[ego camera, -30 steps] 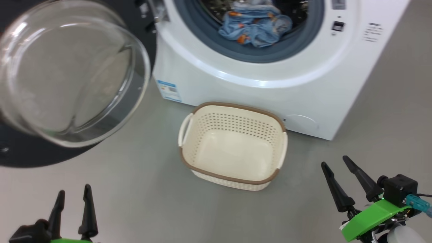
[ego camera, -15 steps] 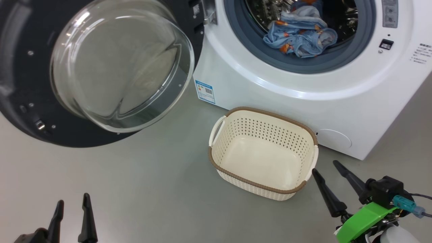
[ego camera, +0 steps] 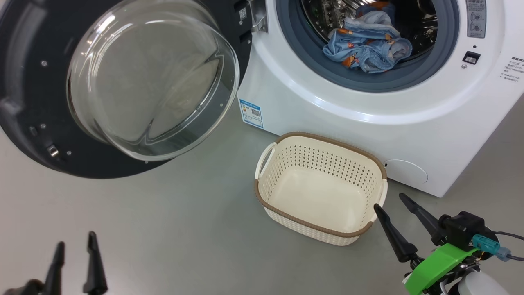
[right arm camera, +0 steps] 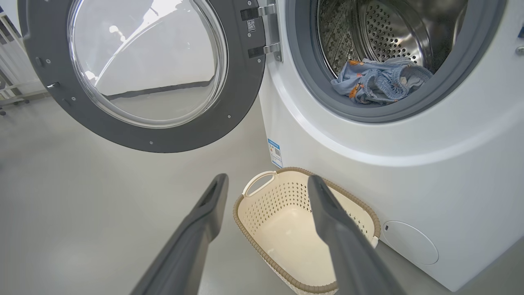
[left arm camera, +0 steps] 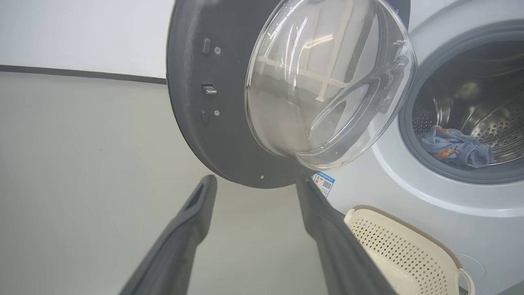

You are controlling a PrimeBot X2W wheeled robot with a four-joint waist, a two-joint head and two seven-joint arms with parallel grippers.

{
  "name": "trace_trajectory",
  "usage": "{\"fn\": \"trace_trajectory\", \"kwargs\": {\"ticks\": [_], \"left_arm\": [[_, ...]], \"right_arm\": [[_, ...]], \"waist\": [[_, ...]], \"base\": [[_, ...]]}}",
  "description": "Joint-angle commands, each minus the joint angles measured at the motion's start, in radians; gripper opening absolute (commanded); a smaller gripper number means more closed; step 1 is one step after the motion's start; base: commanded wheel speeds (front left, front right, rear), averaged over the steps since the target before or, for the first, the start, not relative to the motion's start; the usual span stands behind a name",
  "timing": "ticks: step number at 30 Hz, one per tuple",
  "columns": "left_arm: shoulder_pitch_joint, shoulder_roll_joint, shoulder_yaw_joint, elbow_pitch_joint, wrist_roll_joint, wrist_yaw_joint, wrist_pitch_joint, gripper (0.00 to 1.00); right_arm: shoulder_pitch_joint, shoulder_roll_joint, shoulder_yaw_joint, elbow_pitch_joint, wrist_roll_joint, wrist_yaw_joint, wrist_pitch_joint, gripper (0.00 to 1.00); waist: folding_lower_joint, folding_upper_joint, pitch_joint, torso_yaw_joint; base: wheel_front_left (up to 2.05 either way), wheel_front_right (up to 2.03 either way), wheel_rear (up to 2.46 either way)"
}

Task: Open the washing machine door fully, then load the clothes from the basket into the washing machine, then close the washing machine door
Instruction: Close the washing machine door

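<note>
Here, clothes (ego camera: 366, 51) lie in the washing machine (ego camera: 327, 106), door (ego camera: 151, 82) wide open, left gripper (ego camera: 76, 238) and right gripper (ego camera: 388, 200) spread.

Washing machine door (ego camera: 123, 82) hanging wide open at left, blue orange-printed clothes (ego camera: 366, 51) lying heaped inside white washing machine (ego camera: 368, 123), cream basket (ego camera: 323, 141) sitting empty just beside its front.

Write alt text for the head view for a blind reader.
A big white front-loading washing machine stands with its round black-ringed glass door swung open and light blue, orange-printed clothes in the drum. An empty cream perforated plastic basket sits before it; the left gripper and right gripper are open.
</note>
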State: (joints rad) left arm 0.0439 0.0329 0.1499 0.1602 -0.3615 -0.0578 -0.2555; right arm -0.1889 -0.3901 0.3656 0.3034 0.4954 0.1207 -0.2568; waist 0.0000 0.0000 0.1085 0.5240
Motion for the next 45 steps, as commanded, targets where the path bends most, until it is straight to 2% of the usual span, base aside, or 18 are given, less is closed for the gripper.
{"fn": "trace_trajectory", "kwargs": {"ticks": [1,2,3,4,7,11,18,26,33,39,45], "left_arm": [[-0.026,0.017,0.052,-0.042,-0.013,-0.007,-0.006,0.79],[-0.034,0.017,0.067,-0.054,-0.026,-0.014,-0.006,0.48],[-0.044,0.017,0.086,-0.069,-0.035,-0.022,-0.006,0.28],[-0.054,0.018,0.105,-0.084,-0.037,-0.03,-0.006,0.0],[-0.082,0.029,0.144,-0.117,-0.055,-0.046,-0.006,0.0],[-0.165,0.096,0.207,-0.154,-0.127,-0.065,-0.006,0.0],[-0.36,0.29,0.274,-0.087,-0.349,-0.072,-0.006,0.0],[-0.557,0.476,0.287,0.142,-0.583,-0.073,-0.006,0.0],[-0.692,0.602,0.204,0.367,-0.719,-0.073,0.022,0.0],[-0.782,0.669,0.098,0.513,-0.794,-0.073,0.129,0.0],[-0.85,0.705,0.026,0.602,-0.89,-0.073,0.279,0.0]], "right_arm": [[-0.005,-0.009,0.007,-0.02,0.001,0.01,-0.005,1.0],[0.001,-0.007,0.002,-0.022,0.0,0.01,-0.005,1.0],[0.009,-0.005,-0.003,-0.023,-0.001,0.01,-0.005,1.0],[0.016,-0.004,-0.008,-0.024,-0.002,0.01,-0.005,1.0],[0.033,-0.002,-0.02,-0.026,-0.005,0.01,-0.005,1.0],[0.057,-0.005,-0.047,-0.033,-0.009,0.01,-0.005,1.0],[0.054,-0.013,-0.065,-0.051,-0.015,0.01,-0.005,1.0],[0.031,-0.021,-0.064,-0.062,-0.017,0.01,-0.005,1.0],[0.014,-0.03,-0.06,-0.068,-0.017,0.01,-0.005,1.0],[-0.003,-0.032,-0.053,-0.076,-0.02,0.01,-0.005,1.0],[-0.017,-0.039,-0.04,-0.08,-0.022,0.01,-0.005,1.0]], "waist": [[0.0,0.0,-0.001,-0.001],[0.0,0.0,-0.002,-0.001],[0.0,0.0,-0.002,-0.001],[0.0,0.0,-0.002,-0.002],[0.0,0.0,0.0,-0.003],[0.0,0.0,0.016,-0.005],[0.0,0.0,0.063,-0.03],[0.0,0.0,0.113,-0.059],[0.0,0.0,0.147,-0.08],[0.0,0.0,0.184,-0.1],[0.0,0.0,0.224,-0.116]], "base": [[0.0,0.0,0.0],[0.0,0.0,0.0],[0.0,0.0,0.0],[0.0,0.0,0.0],[0.0,0.0,0.0],[0.0,0.0,0.0],[0.0,0.0,0.0],[0.0,0.0,0.0],[0.0,0.0,0.0],[0.0,0.0,0.0],[0.0,0.0,0.0]]}}
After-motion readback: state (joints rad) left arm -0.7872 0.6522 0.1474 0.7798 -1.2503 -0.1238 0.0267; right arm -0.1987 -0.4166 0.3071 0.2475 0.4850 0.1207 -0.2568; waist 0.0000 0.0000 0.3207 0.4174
